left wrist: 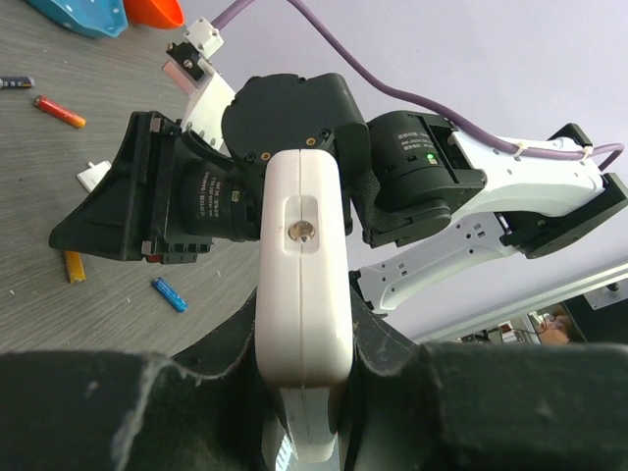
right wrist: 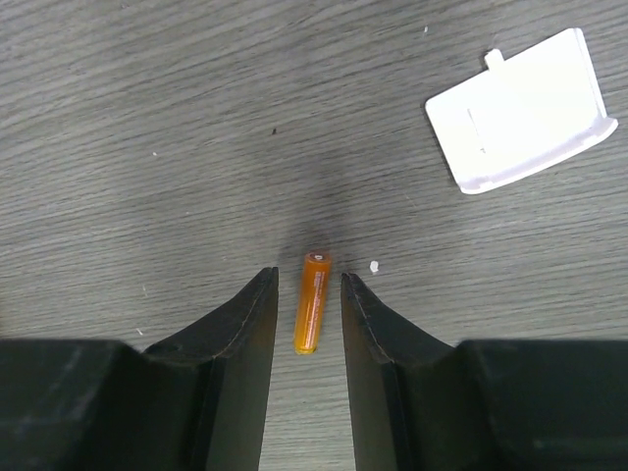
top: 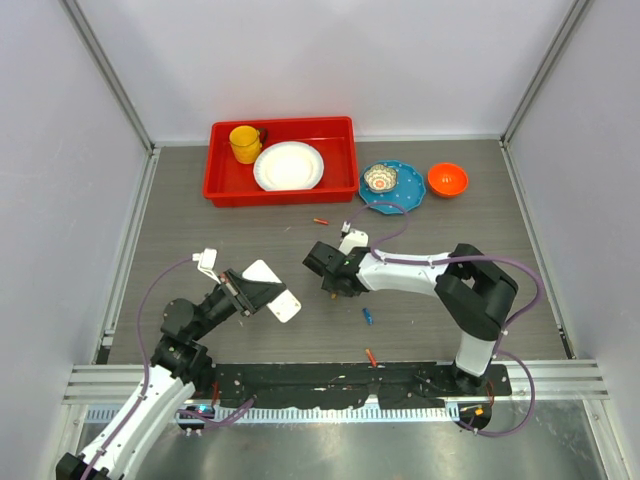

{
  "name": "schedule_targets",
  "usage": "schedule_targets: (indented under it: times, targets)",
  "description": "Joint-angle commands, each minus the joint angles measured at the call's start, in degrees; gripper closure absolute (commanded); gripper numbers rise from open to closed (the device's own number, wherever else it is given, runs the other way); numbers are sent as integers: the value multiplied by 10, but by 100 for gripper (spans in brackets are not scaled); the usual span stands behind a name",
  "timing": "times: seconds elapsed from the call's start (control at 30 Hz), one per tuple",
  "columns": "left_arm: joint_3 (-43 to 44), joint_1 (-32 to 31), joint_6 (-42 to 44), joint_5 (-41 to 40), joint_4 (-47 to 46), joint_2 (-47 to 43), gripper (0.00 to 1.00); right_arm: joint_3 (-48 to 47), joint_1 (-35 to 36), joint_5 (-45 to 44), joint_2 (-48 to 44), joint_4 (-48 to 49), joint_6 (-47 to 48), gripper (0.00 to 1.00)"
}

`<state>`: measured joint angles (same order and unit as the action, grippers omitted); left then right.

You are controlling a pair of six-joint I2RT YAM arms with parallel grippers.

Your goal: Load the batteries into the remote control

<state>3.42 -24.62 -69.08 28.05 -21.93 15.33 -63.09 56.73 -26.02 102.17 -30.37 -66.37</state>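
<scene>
Right wrist view: we see our right gripper (right wrist: 309, 279) spread narrowly around an orange battery (right wrist: 312, 316) lying lower centre; our left gripper (left wrist: 304, 339) pinches the white remote control (left wrist: 300, 196).

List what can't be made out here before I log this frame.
Battery bay of the remote control: left wrist view shows only a narrow side; top view, too small and partly covered by the left hand.
The orange battery: top view, hidden beneath the right hand.
Its polarity marks: right wrist view, too small.
</scene>
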Motion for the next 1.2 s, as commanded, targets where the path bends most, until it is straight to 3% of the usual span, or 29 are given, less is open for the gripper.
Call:
schedule_targets:
  times: [0.0,0.33,0.7,0.77,0.9,1.07,1.13,1.17]
  targets:
    - [-1,2,-7,-1,-21,-7,100,5,6,-8,6,4,-17,63]
    - [-2,2,-11,-2,-19,-14,100,8,6,-18,7,7,-11,64]
    - [-3,2,-13,-1,-15,-18,100,10,6,-17,21,-2,-11,84]
    - [-3,2,-13,-1,-14,-21,100,9,6,-15,26,-5,-12,99]
    - [-3,2,-13,-3,-4,-29,99,10,7,-34,8,-6,0,99]
    - [3,1,-13,-8,-10,-19,100,34,7,-22,-117,118,168,99]
    - [11,2,-8,-5,-19,7,100,66,6,43,-166,180,242,99]
    - [19,2,-7,2,-28,19,99,83,7,73,-214,250,324,99]
